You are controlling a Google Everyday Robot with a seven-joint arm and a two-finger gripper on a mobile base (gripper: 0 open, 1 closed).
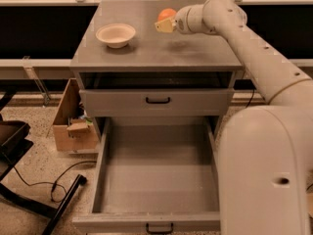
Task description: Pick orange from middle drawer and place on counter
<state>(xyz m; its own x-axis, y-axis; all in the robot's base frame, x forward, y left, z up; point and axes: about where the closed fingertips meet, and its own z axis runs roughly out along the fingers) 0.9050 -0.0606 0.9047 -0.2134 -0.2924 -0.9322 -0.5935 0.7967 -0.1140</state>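
**Orange held over the counter, drawer open and bare**

The white arm point(254, 48) reaches in from the right, and the middle drawer point(156, 180) at lower centre stands pulled out with nothing in it. On the counter point(161, 53), at upper centre, sits a beige bowl point(116, 35). To its right the gripper point(165, 23) is closed around the orange point(167, 13), apparently just above the surface. The fruit is probably light, firm, smooth and prone to roll, so it is best gripped across its widest girth.

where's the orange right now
In the camera view, the orange is held in the gripper over the back right of the counter, to the right of the beige bowl.
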